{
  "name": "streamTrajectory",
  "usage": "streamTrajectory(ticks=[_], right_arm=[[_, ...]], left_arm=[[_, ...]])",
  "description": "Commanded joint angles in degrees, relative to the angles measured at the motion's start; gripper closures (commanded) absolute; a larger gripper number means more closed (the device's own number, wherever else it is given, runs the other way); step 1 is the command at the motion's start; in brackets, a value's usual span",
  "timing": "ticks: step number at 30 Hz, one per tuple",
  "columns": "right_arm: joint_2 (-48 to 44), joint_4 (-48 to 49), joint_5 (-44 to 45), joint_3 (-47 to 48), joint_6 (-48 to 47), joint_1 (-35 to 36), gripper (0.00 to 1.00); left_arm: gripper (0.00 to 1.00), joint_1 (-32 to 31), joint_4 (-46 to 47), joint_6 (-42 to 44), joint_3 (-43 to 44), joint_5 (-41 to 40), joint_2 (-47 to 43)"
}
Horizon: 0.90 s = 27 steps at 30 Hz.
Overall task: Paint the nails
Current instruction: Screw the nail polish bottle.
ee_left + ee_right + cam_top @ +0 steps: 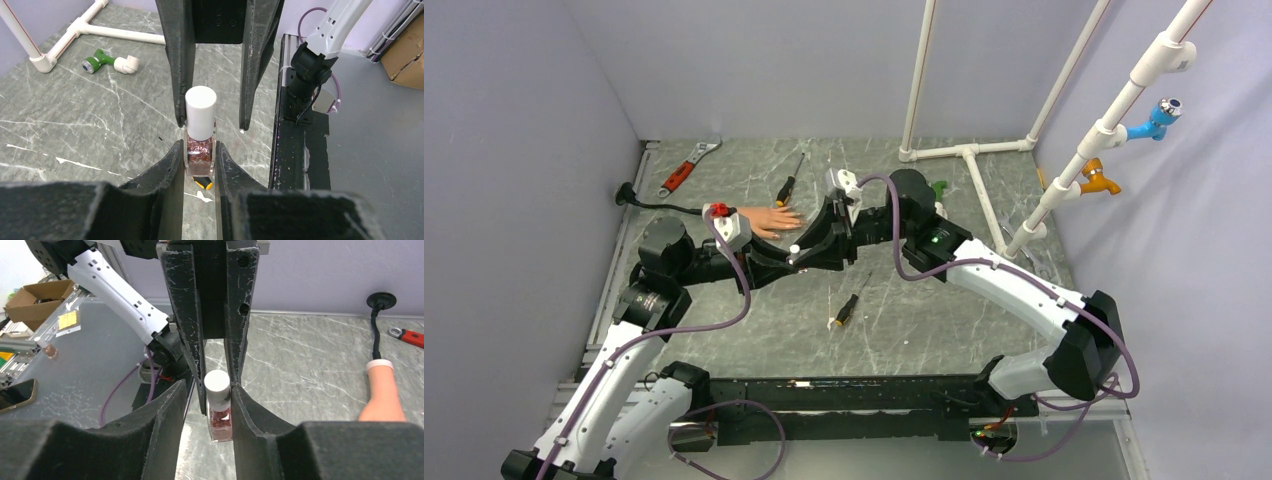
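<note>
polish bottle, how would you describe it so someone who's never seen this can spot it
On the grey marbled table, look near the middle. The left gripper clamps the polish bottle by its glass body, and the right gripper has its jaws either side of its cap. It is the only bottle over that table: glittery reddish-brown polish under a white cap, unlike the screwdriver nearby.

From above, the nails (pixel 797 218) are too small to discern; lower right, the right gripper (pixel 210 386) hides the mannequin hand (pixel 382 397) beyond its wrist.
</note>
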Motion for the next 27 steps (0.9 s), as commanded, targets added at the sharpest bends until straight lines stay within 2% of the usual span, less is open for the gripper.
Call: streamTrajectory(ticks=[1, 6, 9, 18, 23, 27], right_arm=[[0.6, 4.7, -2.7, 1.7, 1.4, 0.6, 0.64], [1.4, 5.0, -2.0, 1.9, 1.9, 0.7, 0.88], [1.6, 3.9, -1.8, 2.3, 1.5, 0.7, 0.96], [-0.3, 5.5, 2.5, -1.5, 1.8, 1.1, 0.99], [-1.2, 4.9, 15.2, -3.1, 0.7, 4.5, 1.00], [-0.6, 6.7, 25.9, -3.6, 3.8, 7.5, 1.00]], left_arm=[[1.00, 0.2, 2.3, 0.5, 0.7, 1.5, -0.9], [1.00, 0.2, 2.0, 0.4, 0.7, 1.3, -1.0], [1.00, 0.2, 2.0, 0.4, 0.8, 1.4, -1.0], [1.00, 0.2, 0.5, 0.4, 1.0, -4.4, -2.0], [1.00, 0.2, -1.7, 1.0, 1.4, -13.3, -3.2], [1.00, 0.4, -1.9, 1.2, 0.8, -18.4, -5.0]])
